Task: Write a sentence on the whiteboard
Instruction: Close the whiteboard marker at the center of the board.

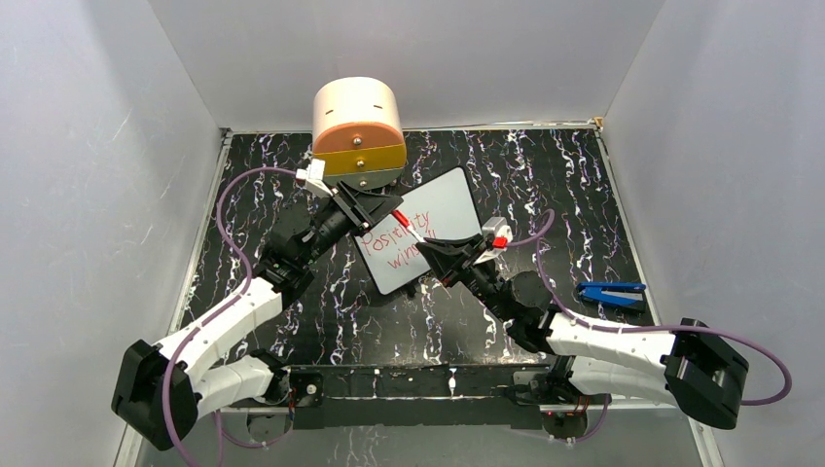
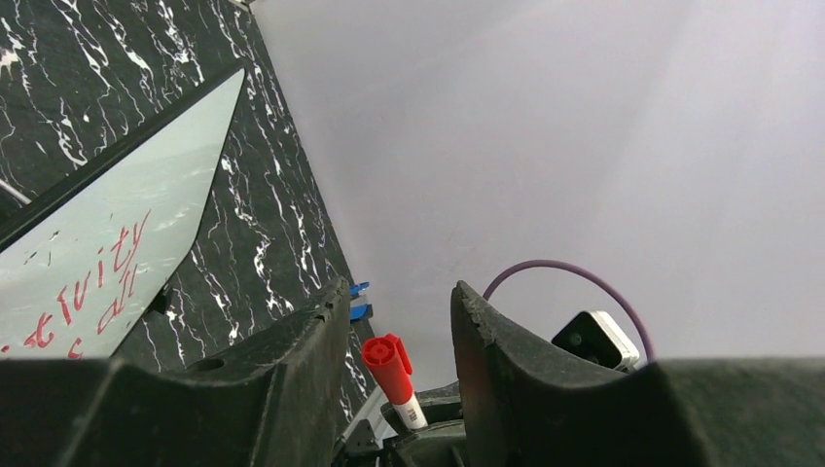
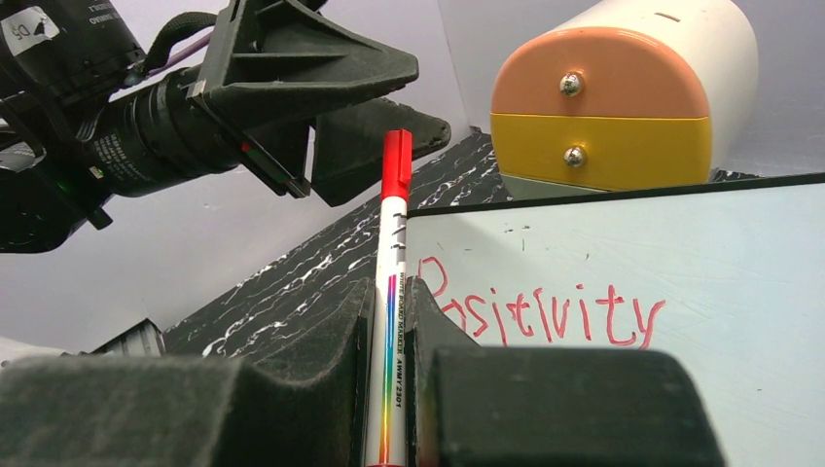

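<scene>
A: Where's the whiteboard [image 1: 446, 206]?
B: Lying askew on the table [image 1: 555, 185], just in front of the drawer unit [image 1: 357, 122]. The red sentence [image 1: 409, 245] starts "Positivity".
A: And the right end effector [image 3: 389, 321]?
B: Clamped on a marker [image 3: 392, 224], red cap on, above the board.
A: The left end effector [image 2: 399, 311]?
B: Jaws apart, holding nothing, close to the cap.

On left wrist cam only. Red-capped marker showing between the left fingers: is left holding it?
Observer: No, the right gripper is shut on the white marker with the red cap.
Operator: Board's top line? I only see its end.
Observer: The flat white black-rimmed whiteboard reads "Positivity" in red lettering.
Operator: Anything beyond the board?
Observer: A round drawer unit with peach and yellow drawer fronts.
</scene>
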You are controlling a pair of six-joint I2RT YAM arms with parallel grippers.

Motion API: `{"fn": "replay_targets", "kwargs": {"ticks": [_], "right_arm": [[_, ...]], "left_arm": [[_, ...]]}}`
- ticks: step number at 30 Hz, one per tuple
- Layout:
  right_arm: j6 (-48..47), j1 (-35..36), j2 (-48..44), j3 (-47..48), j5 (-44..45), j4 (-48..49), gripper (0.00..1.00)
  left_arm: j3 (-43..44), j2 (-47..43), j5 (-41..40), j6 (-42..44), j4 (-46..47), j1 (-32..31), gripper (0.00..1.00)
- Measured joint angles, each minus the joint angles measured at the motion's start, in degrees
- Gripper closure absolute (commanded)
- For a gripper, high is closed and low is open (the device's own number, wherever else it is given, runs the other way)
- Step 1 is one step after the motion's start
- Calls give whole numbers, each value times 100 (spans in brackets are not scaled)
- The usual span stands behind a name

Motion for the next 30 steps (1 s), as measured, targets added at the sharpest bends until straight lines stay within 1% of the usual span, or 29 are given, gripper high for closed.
{"fn": "replay_targets", "kwargs": {"ticks": [3,8,14,15,23,30], "right_arm": [[2,0,0,0,-35,0,100],[4,0,7,0,-70,2,100],[31,0,92,0,-74,35,100],[33,0,94,0,-72,35,100],[-15,0,348,98,-68,177,100],[-157,-35,472,262,-57,328,100]], "left_arm": [[-20,63,79,-59,68,0,62],[-83,175,197,-155,142,0,78],[-153,247,343,-326,306,0,99],[-190,247,361,-365,361,0,100],[-374,236,201,-627,632,13,100],[-476,225,-367,-820,1110,-188,100]]}}
